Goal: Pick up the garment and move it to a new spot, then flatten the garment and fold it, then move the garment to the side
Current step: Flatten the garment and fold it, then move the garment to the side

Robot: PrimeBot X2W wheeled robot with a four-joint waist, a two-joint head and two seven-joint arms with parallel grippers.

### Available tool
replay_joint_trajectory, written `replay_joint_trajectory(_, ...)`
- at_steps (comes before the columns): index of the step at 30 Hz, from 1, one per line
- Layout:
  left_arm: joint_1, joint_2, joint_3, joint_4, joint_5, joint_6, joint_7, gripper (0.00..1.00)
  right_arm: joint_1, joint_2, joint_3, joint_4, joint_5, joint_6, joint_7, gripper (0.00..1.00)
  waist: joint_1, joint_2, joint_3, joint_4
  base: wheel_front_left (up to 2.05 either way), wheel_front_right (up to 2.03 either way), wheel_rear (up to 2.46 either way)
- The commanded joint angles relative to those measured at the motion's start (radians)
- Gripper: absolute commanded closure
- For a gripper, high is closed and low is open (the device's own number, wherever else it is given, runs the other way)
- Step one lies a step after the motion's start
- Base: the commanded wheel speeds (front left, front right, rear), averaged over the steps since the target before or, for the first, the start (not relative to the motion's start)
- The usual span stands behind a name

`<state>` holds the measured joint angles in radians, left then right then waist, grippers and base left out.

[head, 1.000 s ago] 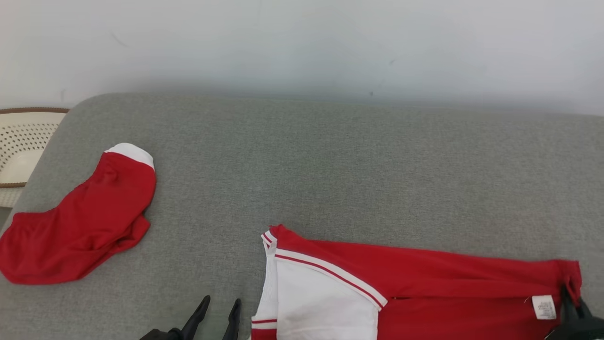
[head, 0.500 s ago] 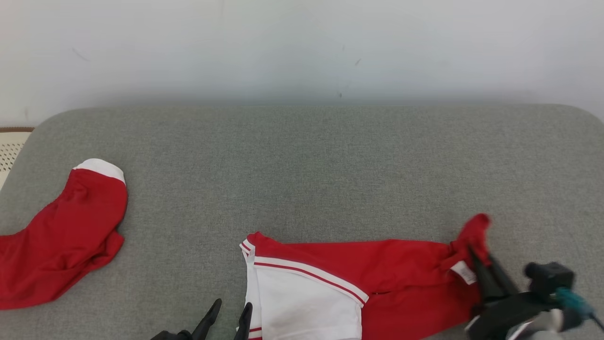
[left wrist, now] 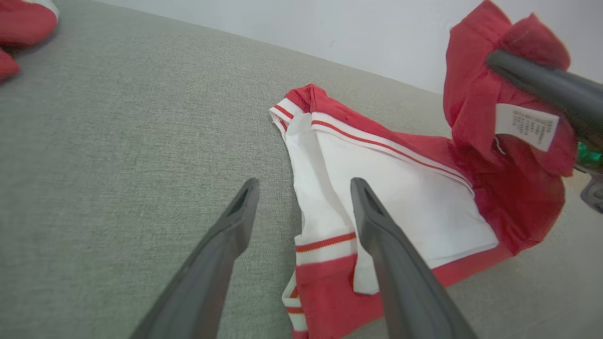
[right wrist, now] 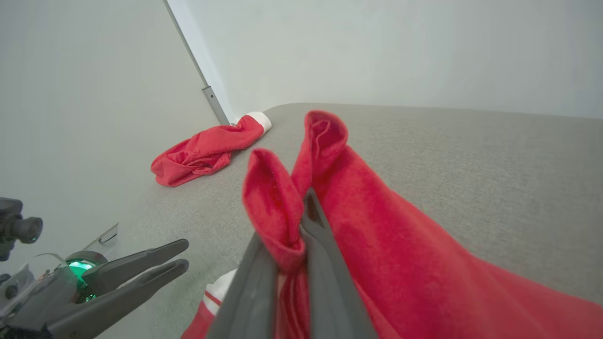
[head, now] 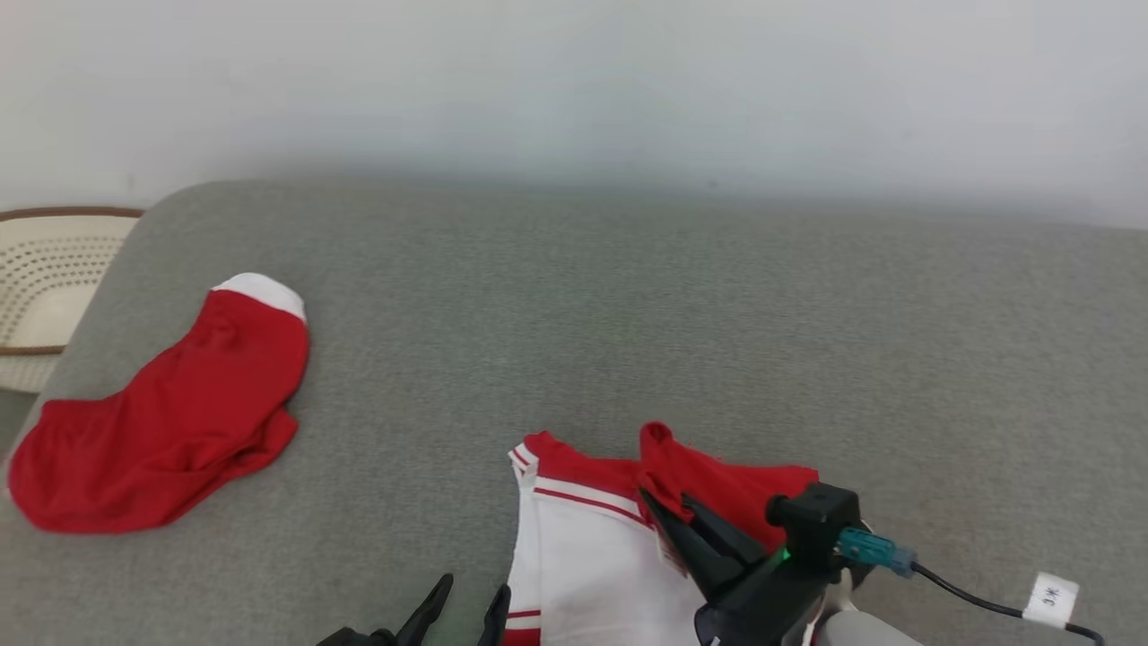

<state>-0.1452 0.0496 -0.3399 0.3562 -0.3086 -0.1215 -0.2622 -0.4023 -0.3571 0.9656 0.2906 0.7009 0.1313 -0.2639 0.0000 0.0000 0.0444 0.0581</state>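
Carried toward 9 o'clock since a second ago, the right hand, clamped on the red hem of the jersey, doubles the cloth over at 6 o'clock on the tabletop. Beside its white sleeve the left hand gapes empty. Another red garment lies at 9 o'clock, near a basket.

A grey fabric cushion bears a red-and-white garment and a crumpled red cloth.

Red-and-white garment, red end aloft, half-doubled.
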Motion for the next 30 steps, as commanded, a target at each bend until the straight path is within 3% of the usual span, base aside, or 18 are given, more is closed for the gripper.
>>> replay_joint_trajectory(1, -0.004, 0.002, -0.004, 0.007, 0.000, -0.002, -0.004, 0.00, -0.025, 0.008, 0.022, 0.017, 0.015, -0.001, 0.000, 1.00, 0.0000, 0.0000, -0.001, 0.064, 0.00, 0.00, 0.00)
replay_joint_trajectory(11, 0.004, 0.002, -0.012, 0.009, -0.016, 0.002, -0.004, 0.00, -0.099, 0.064, 0.065, 0.151, 0.059, -0.001, 0.000, 1.00, 0.0000, 0.0000, 0.019, 0.159, 0.00, 0.00, 0.00)
replay_joint_trajectory(12, 0.005, 0.002, -0.011, 0.008, -0.018, 0.003, -0.004, 0.00, -0.103, 0.070, 0.071, 0.167, 0.066, -0.001, 0.000, 0.81, 0.0000, 0.0000, 0.021, 0.161, 0.00, 0.00, 0.00)
replay_joint_trajectory(13, 0.005, 0.002, -0.011, 0.007, -0.019, 0.004, -0.004, 0.00, -0.108, 0.071, 0.077, 0.182, 0.071, -0.001, 0.000, 0.46, 0.0000, 0.0000, 0.024, 0.163, 0.00, 0.00, 0.00)
replay_joint_trajectory(14, 0.005, 0.002, -0.011, 0.006, -0.021, 0.006, -0.004, 0.00, -0.113, 0.074, 0.081, 0.192, 0.080, -0.001, 0.000, 0.00, 0.0000, 0.0000, 0.026, 0.164, 0.00, 0.00, 0.00)
replay_joint_trajectory(23, -0.012, 0.002, -0.006, -0.003, -0.030, 0.013, -0.004, 0.00, -0.094, 0.066, -0.111, 0.125, 0.056, -0.001, 0.000, 0.00, 0.0000, 0.0000, 0.037, 0.124, 0.00, 0.00, 0.00)
replay_joint_trajectory(30, -0.008, 0.002, 0.000, -0.014, -0.016, 0.016, -0.004, 0.00, 0.062, 0.023, -0.332, 0.076, 0.019, -0.001, 0.000, 0.00, 0.0000, 0.0000, 0.023, 0.083, 0.00, 0.00, 0.00)
